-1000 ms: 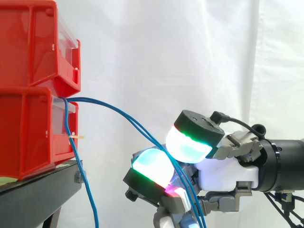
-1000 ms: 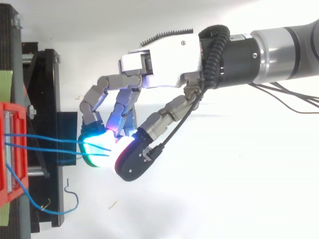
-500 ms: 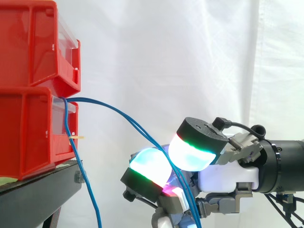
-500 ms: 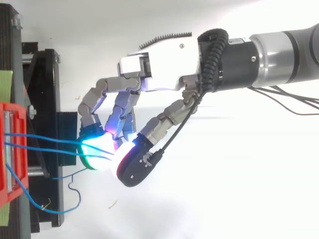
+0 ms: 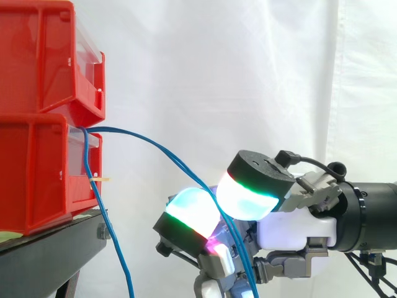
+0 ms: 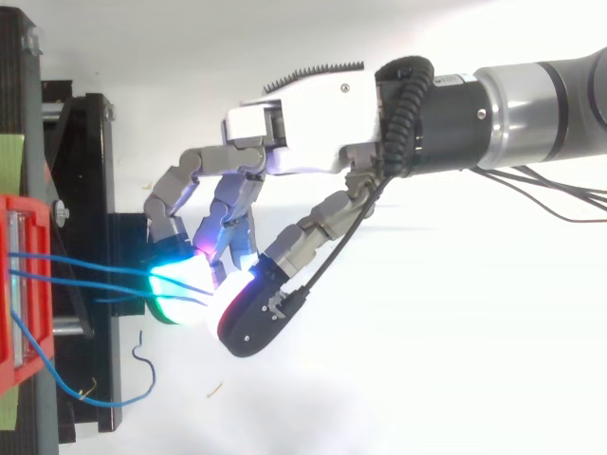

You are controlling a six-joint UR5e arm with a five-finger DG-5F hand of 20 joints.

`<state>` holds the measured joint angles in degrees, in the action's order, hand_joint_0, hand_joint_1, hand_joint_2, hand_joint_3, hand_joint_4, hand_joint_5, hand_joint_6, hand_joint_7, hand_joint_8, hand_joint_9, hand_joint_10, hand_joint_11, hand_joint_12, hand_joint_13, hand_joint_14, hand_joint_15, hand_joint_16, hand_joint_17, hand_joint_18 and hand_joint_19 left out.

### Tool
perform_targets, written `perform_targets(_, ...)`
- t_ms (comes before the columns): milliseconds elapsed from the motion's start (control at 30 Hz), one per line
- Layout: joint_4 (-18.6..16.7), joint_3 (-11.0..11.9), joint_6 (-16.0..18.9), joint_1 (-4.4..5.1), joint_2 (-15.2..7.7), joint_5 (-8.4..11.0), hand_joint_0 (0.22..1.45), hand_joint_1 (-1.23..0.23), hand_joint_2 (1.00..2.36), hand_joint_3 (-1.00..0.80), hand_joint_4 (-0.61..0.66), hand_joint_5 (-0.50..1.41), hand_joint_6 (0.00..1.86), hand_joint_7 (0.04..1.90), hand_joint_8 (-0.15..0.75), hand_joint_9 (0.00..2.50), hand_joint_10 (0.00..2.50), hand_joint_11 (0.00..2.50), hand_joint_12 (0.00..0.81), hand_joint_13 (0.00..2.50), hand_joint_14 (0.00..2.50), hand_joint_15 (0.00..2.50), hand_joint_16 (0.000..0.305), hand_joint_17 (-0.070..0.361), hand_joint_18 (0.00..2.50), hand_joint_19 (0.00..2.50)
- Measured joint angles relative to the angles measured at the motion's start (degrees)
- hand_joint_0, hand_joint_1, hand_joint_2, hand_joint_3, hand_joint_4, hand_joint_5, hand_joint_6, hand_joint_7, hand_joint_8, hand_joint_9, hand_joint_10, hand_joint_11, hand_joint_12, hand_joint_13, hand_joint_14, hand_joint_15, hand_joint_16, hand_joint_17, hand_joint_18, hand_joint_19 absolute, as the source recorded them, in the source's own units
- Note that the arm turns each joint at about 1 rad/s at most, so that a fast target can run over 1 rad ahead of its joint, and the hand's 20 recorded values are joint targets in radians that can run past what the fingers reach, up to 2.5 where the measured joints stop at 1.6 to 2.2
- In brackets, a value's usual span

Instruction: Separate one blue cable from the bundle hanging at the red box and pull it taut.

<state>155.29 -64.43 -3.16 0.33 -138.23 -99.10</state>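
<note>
Curtain [image 5: 248, 74] white; red bins [image 5: 31, 167] on black stand [image 5: 43, 261]; hand [image 6: 313, 133] pinching blue cables [image 5: 115, 130].

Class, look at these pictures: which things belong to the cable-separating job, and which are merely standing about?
Belonging to the job: the hand, its fingers curled on the blue cables; the lower red box that the cables come out of.
Merely standing about: the upper red box; the black stand; the white curtain.
</note>
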Motion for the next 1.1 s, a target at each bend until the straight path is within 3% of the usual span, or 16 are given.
perform_targets(300,0.16,-0.07,0.00,0.17,0.03,0.66,0.63,-0.55,1.01,-0.38,0.15,-0.13,0.74,1.07,0.308,0.90,0.02,0.70,0.353,0.86,0.02,0.46,0.042,0.094,0.99,0.61)
perform_targets(367,0.18,-0.07,0.05,0.18,0.01,0.64,0.63,-0.60,1.01,-0.35,0.15,-0.12,0.69,1.13,0.311,0.90,0.02,0.70,0.357,0.86,0.02,0.44,0.042,0.095,0.99,0.59)
perform_targets(533,-0.01,-0.09,0.30,0.12,0.01,0.73,0.66,-0.79,1.01,-0.31,0.16,-0.17,0.78,1.03,0.311,0.89,0.02,0.77,0.359,0.86,0.01,0.45,0.042,0.095,1.01,0.56)
perform_targets(767,-0.35,-0.07,1.03,-0.15,0.03,0.80,0.69,-0.85,1.00,-0.48,0.16,-0.19,0.85,0.94,0.312,0.90,0.02,0.80,0.358,0.86,0.02,0.43,0.042,0.094,1.00,0.54)
perform_targets(933,-0.47,0.04,1.43,-0.26,0.01,0.73,0.64,-0.77,1.00,-0.50,0.16,-0.15,0.84,1.01,0.316,0.94,0.02,0.78,0.350,0.87,0.01,0.44,0.041,0.093,1.01,0.56)
perform_targets(1000,-0.46,0.03,1.50,-0.20,0.00,0.74,0.58,-0.66,1.00,-0.50,0.10,-0.13,0.82,1.06,0.304,0.96,0.02,0.74,0.342,0.88,0.01,0.44,0.041,0.093,1.02,0.57)
perform_targets(1100,-0.46,0.02,1.54,-0.20,0.00,0.69,0.58,-0.53,1.00,-0.50,0.06,-0.10,0.76,1.12,0.295,0.99,0.02,0.69,0.339,0.90,0.01,0.44,0.041,0.092,1.02,0.59)
